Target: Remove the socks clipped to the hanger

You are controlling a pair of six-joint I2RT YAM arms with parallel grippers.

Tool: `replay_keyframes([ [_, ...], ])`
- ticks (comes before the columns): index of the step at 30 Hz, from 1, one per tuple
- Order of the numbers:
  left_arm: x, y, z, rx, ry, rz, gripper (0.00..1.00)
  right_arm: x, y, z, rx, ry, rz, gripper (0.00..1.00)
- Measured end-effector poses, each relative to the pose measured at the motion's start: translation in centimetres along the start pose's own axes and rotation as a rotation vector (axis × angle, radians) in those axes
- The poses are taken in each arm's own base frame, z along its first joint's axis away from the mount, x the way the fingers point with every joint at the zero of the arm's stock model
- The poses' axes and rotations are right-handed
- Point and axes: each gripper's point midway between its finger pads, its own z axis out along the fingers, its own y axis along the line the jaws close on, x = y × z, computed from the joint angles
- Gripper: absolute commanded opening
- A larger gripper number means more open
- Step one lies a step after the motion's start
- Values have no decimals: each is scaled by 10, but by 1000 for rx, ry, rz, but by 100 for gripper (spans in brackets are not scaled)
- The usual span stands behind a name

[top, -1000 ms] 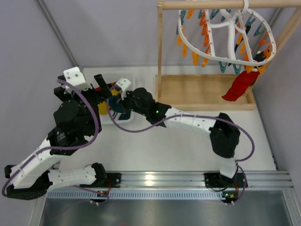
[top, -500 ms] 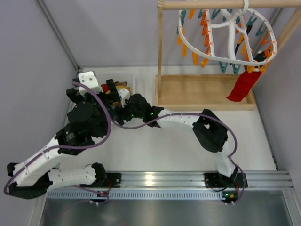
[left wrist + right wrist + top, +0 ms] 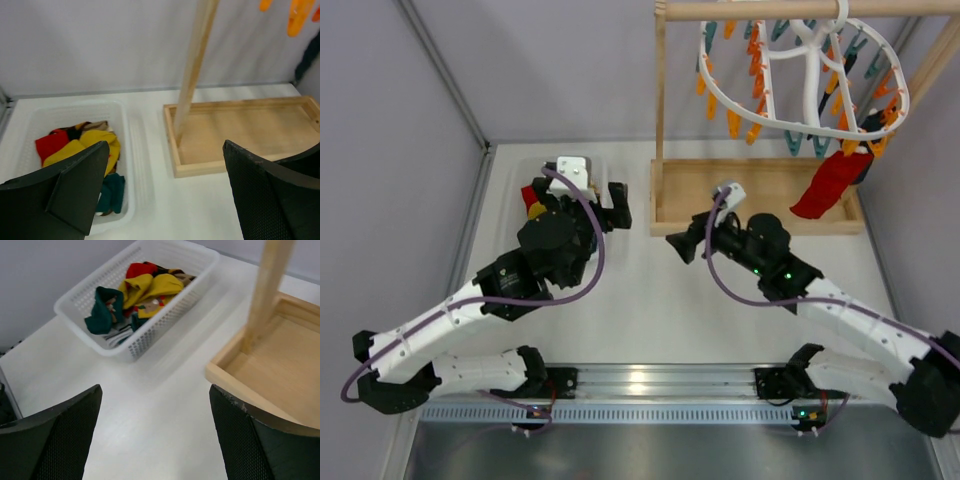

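Note:
The white oval hanger (image 3: 805,75) with orange and teal clips hangs from the wooden rod at top right. One red sock (image 3: 830,185) dangles from a clip at its right edge, with something dark just behind it. Other socks lie in the white basket (image 3: 135,347): yellow (image 3: 155,287), teal (image 3: 102,310) and red (image 3: 140,270). My left gripper (image 3: 618,205) is open and holds nothing, between the basket and the wooden tray. My right gripper (image 3: 688,240) is open and holds nothing, well above the table in front of the tray's near left corner.
The wooden stand's tray base (image 3: 755,195) and upright post (image 3: 660,100) stand under the hanger. The left arm covers most of the basket (image 3: 535,170) from above. Grey walls close in the table on the left and right.
My right gripper has opened and drawn back from the basket to the table's middle. The left arm has shifted a little right and still covers most of the basket. The red sock sways a little.

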Motion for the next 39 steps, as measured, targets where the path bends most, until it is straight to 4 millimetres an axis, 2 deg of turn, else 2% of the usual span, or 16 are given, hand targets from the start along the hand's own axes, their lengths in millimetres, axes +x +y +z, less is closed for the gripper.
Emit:
replay_keyframes([
  [4, 32, -33, 4, 136, 67, 5, 99, 11, -42, -63, 172, -24, 15, 88],
  [8, 66, -54, 3, 227, 139, 17, 99, 23, -85, -112, 367, -44, 55, 88],
  [11, 89, -60, -3, 265, 210, 29, 99, 25, -121, -141, 543, -60, 102, 89],
  [14, 103, -58, -8, 271, 264, 44, 99, 28, -156, -171, 738, -94, 179, 91],
  [16, 114, -52, -13, 264, 314, 70, 99, 31, -172, -188, 835, -139, 213, 91],
  [18, 125, -46, -19, 261, 369, 101, 99, 39, -182, -202, 909, -174, 232, 96],
  [20, 134, -40, -26, 261, 420, 133, 99, 44, -187, -212, 959, -196, 231, 99],
  [25, 146, -21, -42, 261, 490, 180, 99, 46, -205, -225, 1085, -186, 207, 100],
  [28, 156, -13, -48, 254, 513, 203, 99, 50, -220, -222, 1129, -136, 197, 99],
  [32, 179, -9, -51, 247, 571, 255, 99, 54, -241, -217, 1156, -96, 176, 99],
  [35, 193, -7, -56, 258, 614, 282, 99, 39, -258, -218, 1164, -172, 151, 100],
  [39, 197, -9, -60, 283, 635, 281, 99, 20, -277, -230, 1196, -297, 82, 99],
])
